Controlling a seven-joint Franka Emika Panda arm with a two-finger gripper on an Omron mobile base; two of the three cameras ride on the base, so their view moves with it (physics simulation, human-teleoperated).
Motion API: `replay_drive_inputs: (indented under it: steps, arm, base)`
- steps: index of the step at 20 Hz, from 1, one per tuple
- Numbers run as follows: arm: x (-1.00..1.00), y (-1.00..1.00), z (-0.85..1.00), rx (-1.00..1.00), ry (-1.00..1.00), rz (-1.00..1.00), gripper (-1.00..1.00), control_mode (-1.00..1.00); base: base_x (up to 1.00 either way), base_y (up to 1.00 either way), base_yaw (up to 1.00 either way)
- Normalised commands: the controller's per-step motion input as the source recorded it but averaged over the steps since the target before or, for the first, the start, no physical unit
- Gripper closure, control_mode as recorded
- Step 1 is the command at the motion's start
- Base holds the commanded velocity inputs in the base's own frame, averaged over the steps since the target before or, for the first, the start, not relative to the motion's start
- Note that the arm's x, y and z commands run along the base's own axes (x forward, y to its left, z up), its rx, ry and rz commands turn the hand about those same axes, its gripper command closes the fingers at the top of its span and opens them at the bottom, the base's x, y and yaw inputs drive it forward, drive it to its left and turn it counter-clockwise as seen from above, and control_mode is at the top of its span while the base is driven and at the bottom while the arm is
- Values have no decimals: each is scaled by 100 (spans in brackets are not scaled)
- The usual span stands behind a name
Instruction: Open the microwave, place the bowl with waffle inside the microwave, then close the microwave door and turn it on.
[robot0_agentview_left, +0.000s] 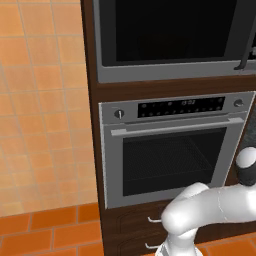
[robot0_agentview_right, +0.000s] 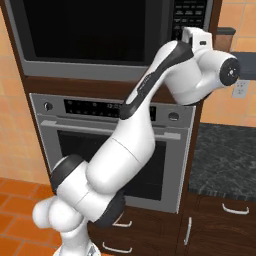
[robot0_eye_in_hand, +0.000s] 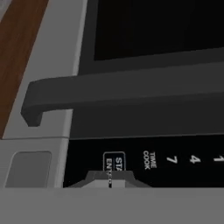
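Black glass fills the front of the microwave (robot0_agentview_left: 170, 35), which we see built into the top of a dark wood cabinet column (robot0_agentview_left: 92, 125), with the silver oven (robot0_agentview_left: 170, 150) directly beneath it. The microwave door (robot0_agentview_right: 90, 30) sits flush in its grey metal frame. In the hand view its dark bar handle (robot0_eye_in_hand: 122, 94) runs across the picture as a long band, standing off the door on a short foot at one end, with the glass beyond it and the control panel (robot0_eye_in_hand: 175, 159) on the near side.

We find the gripper (robot0_eye_in_hand: 109, 179) right at that panel, past the handle rather than on it. Its jaws are together, nothing between them, and the two light grey tips meet just below a white-outlined button (robot0_eye_in_hand: 114, 162); we cannot tell whether they actually touch the panel.

The writing reads sideways in the hand view. The outlined button shows "STA" over "ENT", both cut off by the fingertips. Next to it we read "TIME COOK", then the digits 7 and 4, and a partial 1 at the edge. The oven's display shows a clock time.
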Motion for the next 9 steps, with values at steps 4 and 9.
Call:
replay_drive_inputs:
  steps: [4,9]
  arm:
    - [-86,-5,-24,8,-21,0,100,-100]
    - [-100,35,-96,0,-24,0,100,-100]
  base:
    - [0,0,0]
    - [0,0,0]
